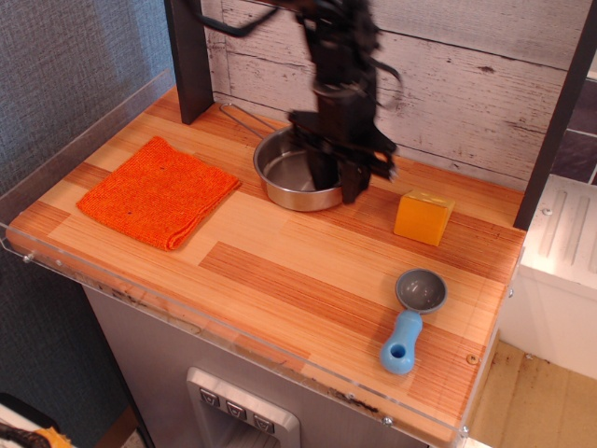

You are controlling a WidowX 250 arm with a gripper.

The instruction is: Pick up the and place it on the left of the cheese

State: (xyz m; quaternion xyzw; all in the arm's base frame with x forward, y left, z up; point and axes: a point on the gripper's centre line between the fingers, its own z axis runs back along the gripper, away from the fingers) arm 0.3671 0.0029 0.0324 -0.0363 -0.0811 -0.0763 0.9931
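The shiny steel pot stands at the back middle of the wooden counter. Its thin wire handle points back left toward the wall. The yellow-orange cheese block sits to the pot's right, a short gap away. My black gripper comes down over the pot's right rim, motion-blurred. One finger is inside the bowl and one outside, with the rim between them. The arm hides the pot's right side.
A flat orange knitted cloth lies at the left. A grey scoop with a blue handle lies at the front right. A dark post stands at the back left, another at the far right. A clear raised lip runs along the counter's edges.
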